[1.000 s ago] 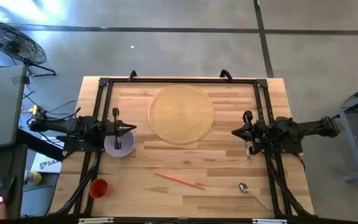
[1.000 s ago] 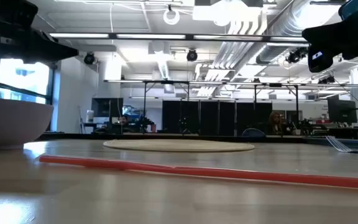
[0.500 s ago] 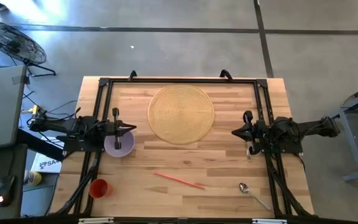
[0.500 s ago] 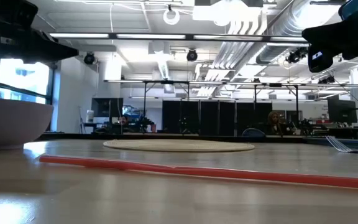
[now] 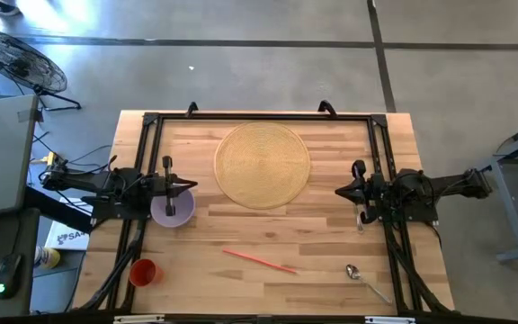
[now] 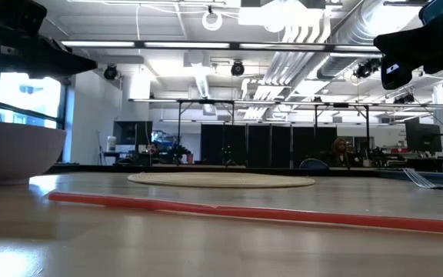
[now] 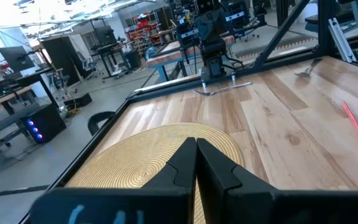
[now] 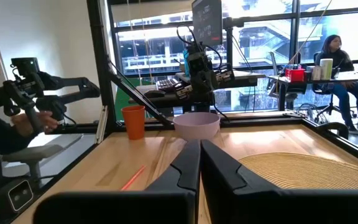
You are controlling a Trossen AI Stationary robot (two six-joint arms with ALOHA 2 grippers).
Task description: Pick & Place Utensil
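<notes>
A thin red stick (image 5: 259,261) lies flat on the wooden table near its front edge; it also shows in the low view (image 6: 244,211). A metal spoon (image 5: 365,280) lies at the front right. A fork (image 5: 360,219) lies under my right arm and shows in the left wrist view (image 7: 225,89). My left gripper (image 5: 187,186) is shut and empty, hovering at the far rim of the lavender bowl (image 5: 172,208). My right gripper (image 5: 338,191) is shut and empty, right of the round woven mat (image 5: 263,165). Their closed fingers show in the wrist views (image 7: 196,163) (image 8: 199,163).
An orange cup (image 5: 142,272) stands at the front left corner. A black frame (image 5: 259,116) runs along the table's far edge and both sides. Bare wood lies between the mat and the stick. A person's hand (image 8: 23,121) and a seated person (image 8: 337,53) show beyond the table.
</notes>
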